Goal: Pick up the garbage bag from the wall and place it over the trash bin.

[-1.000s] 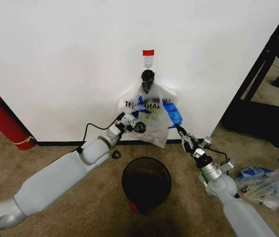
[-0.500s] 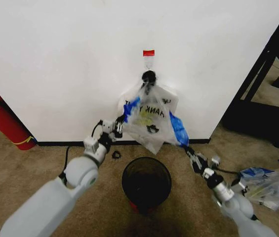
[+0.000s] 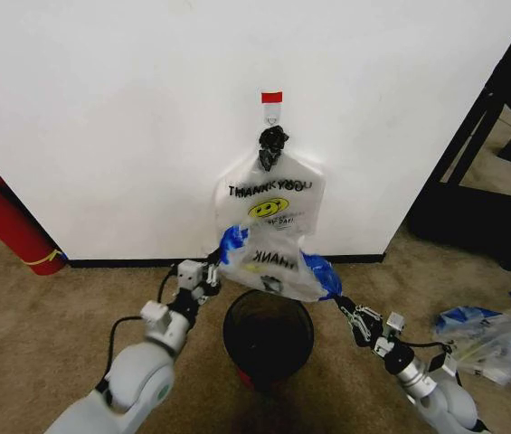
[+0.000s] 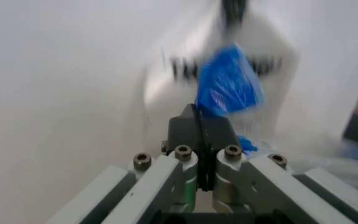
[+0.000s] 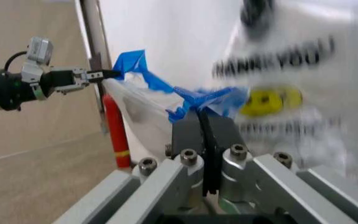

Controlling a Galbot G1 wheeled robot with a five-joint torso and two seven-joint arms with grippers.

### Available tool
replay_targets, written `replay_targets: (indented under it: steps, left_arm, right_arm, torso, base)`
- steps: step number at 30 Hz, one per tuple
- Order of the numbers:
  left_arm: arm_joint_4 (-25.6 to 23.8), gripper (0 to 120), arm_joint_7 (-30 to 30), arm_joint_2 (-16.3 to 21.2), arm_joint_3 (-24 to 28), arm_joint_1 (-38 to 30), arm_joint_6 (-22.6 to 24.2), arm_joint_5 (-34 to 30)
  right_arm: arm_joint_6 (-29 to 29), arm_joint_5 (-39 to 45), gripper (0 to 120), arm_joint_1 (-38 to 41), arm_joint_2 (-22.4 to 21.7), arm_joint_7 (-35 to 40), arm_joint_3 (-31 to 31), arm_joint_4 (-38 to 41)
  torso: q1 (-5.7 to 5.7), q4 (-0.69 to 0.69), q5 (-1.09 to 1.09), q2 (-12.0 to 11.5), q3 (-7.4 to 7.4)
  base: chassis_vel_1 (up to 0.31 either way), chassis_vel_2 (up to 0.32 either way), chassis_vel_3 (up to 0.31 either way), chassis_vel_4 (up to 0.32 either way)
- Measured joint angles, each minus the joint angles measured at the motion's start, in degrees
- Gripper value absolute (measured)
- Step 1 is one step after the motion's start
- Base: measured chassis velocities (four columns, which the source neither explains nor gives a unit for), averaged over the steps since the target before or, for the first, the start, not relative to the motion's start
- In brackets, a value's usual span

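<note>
The bin [image 3: 268,336] is stood on the carpet [image 3: 47,316] nearest the robot, just out from the wall [image 3: 128,108]. The bag [image 3: 271,264] is held stretched above the bin's far rim, its mouth drawn open between the two tools and not yet lowered over the bin.

The left tool [image 3: 215,267] is seen at the bag's left edge, its jaws pressed together on a blue patch [image 3: 231,242]; in the left wrist view the left tool [image 4: 201,122] is seen clamped with blue film [image 4: 227,87] emerging from its tip.

The right tool [image 3: 337,303] is seen at the bag's right edge, likewise clamped on a blue patch [image 3: 325,275]. In the right wrist view the right tool [image 5: 202,120] is seen shut on blue film, with the left tool [image 5: 106,73] visible farther off, gripping the opposite edge.

Behind, a second bag [image 3: 270,201] with a black knot [image 3: 271,145] is hung flat on the wall from a hook [image 3: 272,114] marked with red tape [image 3: 272,96].
</note>
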Motion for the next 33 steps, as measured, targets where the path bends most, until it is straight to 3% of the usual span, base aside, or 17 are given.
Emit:
replay_targets:
  steps: [7,13,17,25,33]
  left_arm:
    - [-11.5,0,-1.0,-3.4,-5.2,6.3,-2.3,0.4]
    - [-15.7,0,-1.2,-7.0,-4.7,12.4,-4.5,2.4]
    - [-16.2,0,-1.4,-10.0,-3.4,14.4,-5.2,3.5]
    - [-16.4,0,-2.8,-11.6,-1.8,16.4,-4.4,6.2]
    - [-11.6,0,-3.0,-12.7,-0.7,17.1,-5.6,8.7]
  right_arm:
    - [-0.1,4.2,0,-4.0,0.0,0.5,4.7,13.2]
    - [-0.2,5.8,0,-7.4,1.2,0.0,7.8,19.2]
    - [-0.2,7.0,0,-8.9,1.6,-0.6,9.6,20.8]
    - [0.7,7.0,0,-10.7,1.8,-1.0,9.5,19.4]
    - [2.0,4.9,0,-9.6,1.7,-2.0,8.1,15.3]
  torso:
    - [0.00,-0.01,0.00,0.0,0.00]
    - [0.00,0.00,0.00,0.0,0.00]
    - [0.00,0.00,0.00,0.0,0.00]
    - [0.00,0.00,0.01,0.0,0.00]
    - [0.00,0.01,0.01,0.0,0.01]
  base:
    - [0.000,0.000,0.000,0.000]
    - [0.000,0.000,0.000,0.000]
    - [0.000,0.000,0.000,0.000]
    - [0.000,0.000,0.000,0.000]
    - [0.000,0.000,0.000,0.000]
